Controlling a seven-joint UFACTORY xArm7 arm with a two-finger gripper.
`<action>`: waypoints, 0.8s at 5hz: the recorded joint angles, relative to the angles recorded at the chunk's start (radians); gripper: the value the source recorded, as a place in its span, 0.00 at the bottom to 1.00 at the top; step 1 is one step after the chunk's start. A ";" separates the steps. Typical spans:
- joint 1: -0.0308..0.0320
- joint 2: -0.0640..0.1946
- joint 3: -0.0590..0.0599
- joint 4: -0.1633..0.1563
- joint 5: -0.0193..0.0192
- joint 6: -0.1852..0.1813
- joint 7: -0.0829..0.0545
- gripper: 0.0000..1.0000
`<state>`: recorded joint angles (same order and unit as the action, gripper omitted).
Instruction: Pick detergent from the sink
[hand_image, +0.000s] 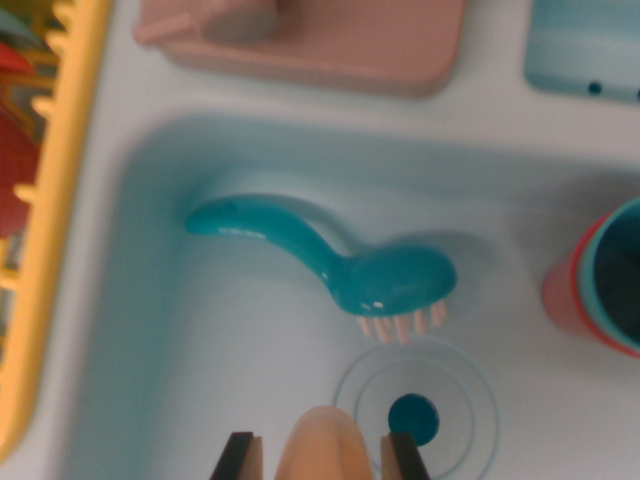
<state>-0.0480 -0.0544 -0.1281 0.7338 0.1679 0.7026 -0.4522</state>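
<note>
Two dark fingers stand at the bottom edge of the wrist view, one on each side of a pale peach rounded bottle, the detergent, which fills the gap between them; the gripper pinches this bottle, with each finger pressed against its side. Only the top of the bottle shows, and it sits over the floor of the pale blue sink, near the bottom middle of the view. Just to the wrist view's right of the bottle, partly behind the right finger, lies a dark teal drain plug at the centre of raised rings moulded into the sink floor. Beyond the rings lies a teal dish brush with pale pink bristles pointing toward the drain plug; its curved handle runs off to the wrist view's left and ends near the sink's far left corner. At the wrist view's right edge a red cup with a teal inside stands in the sink, cut off by the frame. Past the sink's far rim sits a pink block-shaped thing and, to its right, a light blue one. Along the left edge runs a yellow rack with red things behind it, too blurred to make out.
</note>
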 joint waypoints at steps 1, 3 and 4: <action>-0.0006 -0.011 0.000 0.026 -0.0047 0.036 0.006 1.00; -0.0012 -0.022 0.001 0.054 -0.0098 0.075 0.013 1.00; -0.0012 -0.022 0.001 0.054 -0.0098 0.075 0.013 1.00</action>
<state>-0.0493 -0.0764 -0.1271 0.7874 0.1582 0.7775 -0.4397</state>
